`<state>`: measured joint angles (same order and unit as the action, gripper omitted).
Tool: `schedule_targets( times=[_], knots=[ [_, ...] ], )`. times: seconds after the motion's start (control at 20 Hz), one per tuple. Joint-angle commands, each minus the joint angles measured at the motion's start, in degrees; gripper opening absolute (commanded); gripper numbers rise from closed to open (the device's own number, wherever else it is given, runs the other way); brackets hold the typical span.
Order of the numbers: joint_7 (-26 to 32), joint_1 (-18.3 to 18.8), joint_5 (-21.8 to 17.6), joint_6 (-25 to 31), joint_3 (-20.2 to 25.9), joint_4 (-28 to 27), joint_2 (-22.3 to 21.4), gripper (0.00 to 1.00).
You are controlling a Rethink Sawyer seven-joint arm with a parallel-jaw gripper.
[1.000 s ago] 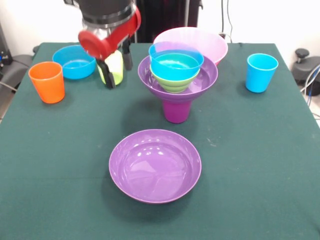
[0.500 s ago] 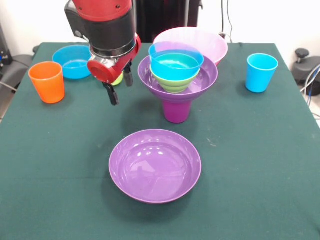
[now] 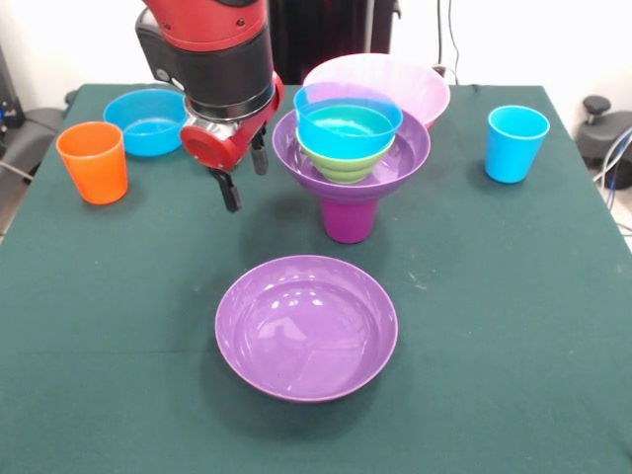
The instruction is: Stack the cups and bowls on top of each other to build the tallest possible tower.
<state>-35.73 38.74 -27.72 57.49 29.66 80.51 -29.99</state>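
The red-and-black arm hides the lime green cup entirely, its tool [image 3: 244,176] hanging with fingers apart (nothing between them) beside the glossy plastic tower [image 3: 350,163] on the green-clothed bench [image 3: 494,316].

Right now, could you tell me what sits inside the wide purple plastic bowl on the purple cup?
Inside the wide purple bowl sits a ribbed green bowl holding a small blue bowl. The green bowl covers the purple bowl's floor.
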Motion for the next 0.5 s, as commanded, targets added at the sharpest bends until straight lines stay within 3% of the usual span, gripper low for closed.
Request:
schedule_targets(
  times=[0.05, 0.5],
  knots=[
    [11.8, -0.3, -4.2, 4.2, 3.0, 0.1, 1.0, 1.0],
    [12.8, 0.4, -3.6, 5.3, 3.9, 1.2, 0.3, 1.0]
  ],
)
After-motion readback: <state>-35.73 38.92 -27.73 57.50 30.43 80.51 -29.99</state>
